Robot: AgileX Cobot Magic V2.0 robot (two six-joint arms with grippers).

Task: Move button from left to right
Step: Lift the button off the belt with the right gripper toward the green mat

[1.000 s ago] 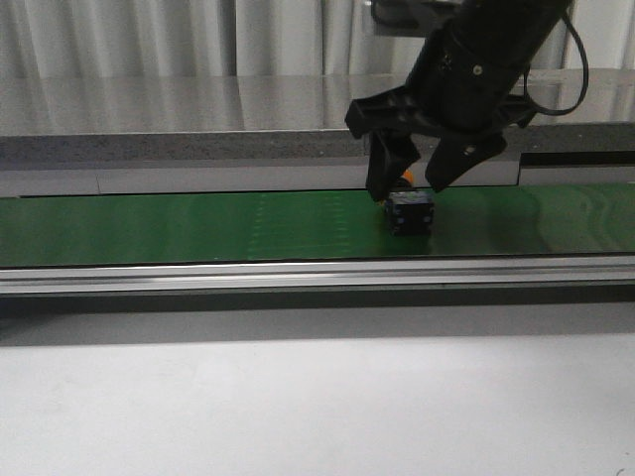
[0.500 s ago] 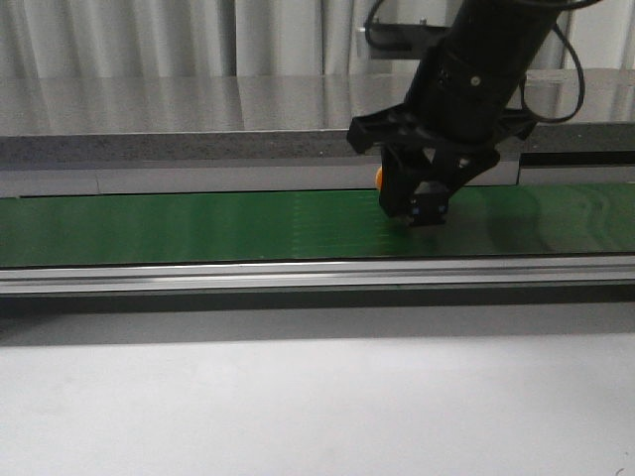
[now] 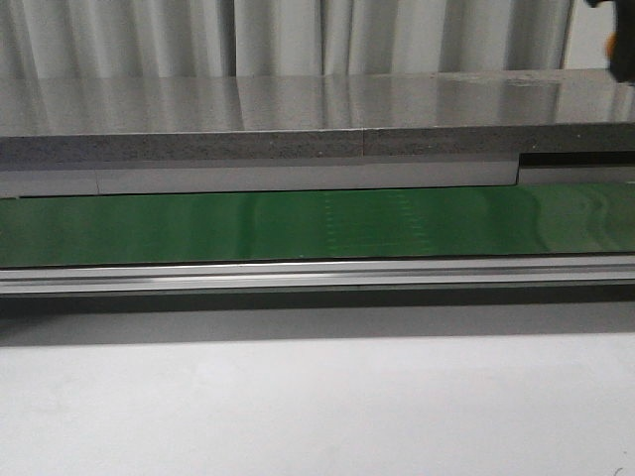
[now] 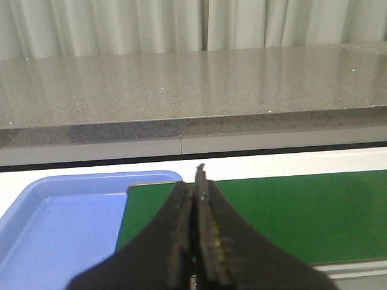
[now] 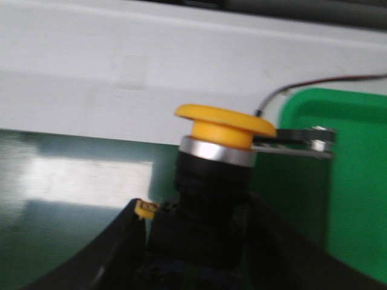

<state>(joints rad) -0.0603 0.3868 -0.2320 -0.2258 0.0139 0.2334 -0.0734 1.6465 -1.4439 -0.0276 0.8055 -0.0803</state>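
The button [image 5: 214, 169], with a yellow-orange cap, a silvery collar and a black body, sits between the fingers of my right gripper [image 5: 196, 232], which is shut on its body. It shows best in the right wrist view, held above the green belt [image 5: 60, 211]. In the front view only a bit of the button's orange cap shows beside the dark right gripper at the top right corner. My left gripper [image 4: 195, 199] is shut and empty, over the left end of the green belt [image 4: 302, 211] beside a blue tray [image 4: 60, 223].
A green bin [image 5: 357, 181] lies beyond the button in the right wrist view, with a wire and a metal tab at its edge. The green conveyor belt [image 3: 298, 228] runs across the front view, with a grey counter [image 3: 298, 109] behind and a white table [image 3: 298, 407] in front.
My right gripper closed on the button on the belt, lifted it and moved up and to the right, to the top right corner of the front view. The belt there is now bare.
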